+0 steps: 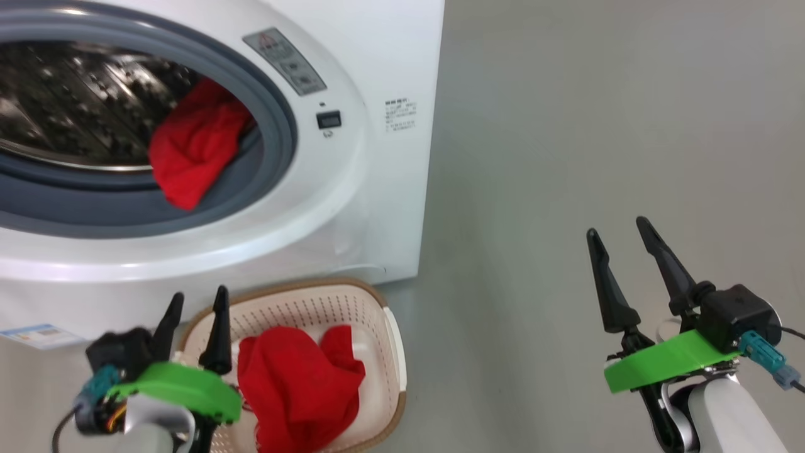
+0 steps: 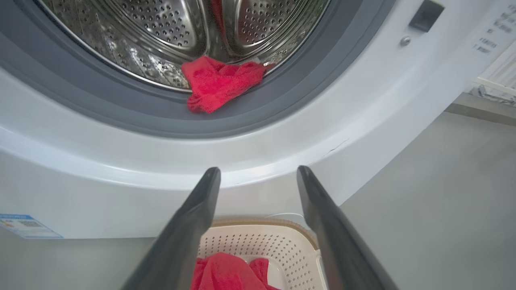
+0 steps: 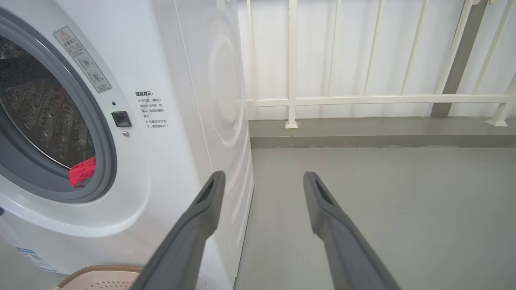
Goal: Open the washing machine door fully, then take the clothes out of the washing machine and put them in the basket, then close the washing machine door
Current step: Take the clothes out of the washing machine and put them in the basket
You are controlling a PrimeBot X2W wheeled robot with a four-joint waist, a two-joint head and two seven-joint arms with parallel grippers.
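Hovering wide open and empty, the left gripper (image 1: 200, 293) hangs over the basket (image 1: 377, 297) — red clothes (image 1: 295, 377) beneath; right gripper (image 1: 616, 228) open too.

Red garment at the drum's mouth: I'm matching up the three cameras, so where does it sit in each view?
Head view: the red garment is upper left, draped over the grey rubber ring.
Left wrist view: the garment is top centre, spilling onto the ring.
Right wrist view: the garment is a small patch at the left edge, mid-height.
Shared landmark: the black latch slot just right of the ring.
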